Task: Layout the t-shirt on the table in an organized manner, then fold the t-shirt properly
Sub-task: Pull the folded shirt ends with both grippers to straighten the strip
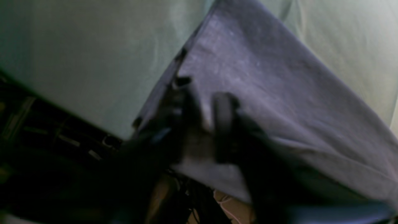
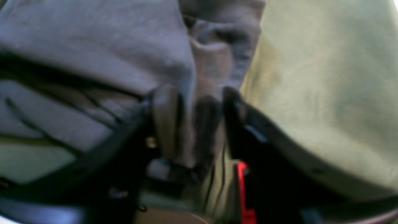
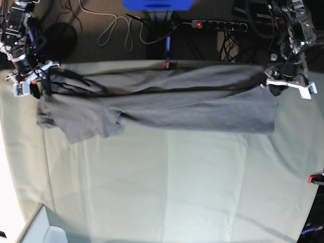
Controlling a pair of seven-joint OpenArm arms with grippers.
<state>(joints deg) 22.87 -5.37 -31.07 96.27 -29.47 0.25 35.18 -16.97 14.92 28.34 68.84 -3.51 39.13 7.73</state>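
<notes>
The grey t-shirt lies stretched lengthwise between my two grippers along the far edge of the table, with a sleeve drooping at the base view's left. My left gripper is partly open at the shirt's right end. In the left wrist view the gripper's fingers are parted over the grey cloth on the green table. My right gripper is partly open at the shirt's left end. In the right wrist view the gripper's fingers are parted around a bunched fold of shirt beside the table cloth.
Red clamps sit at the far edge and the right edge; one shows in the right wrist view. Behind the table lie a power strip and cables. A white box stands at the near left corner.
</notes>
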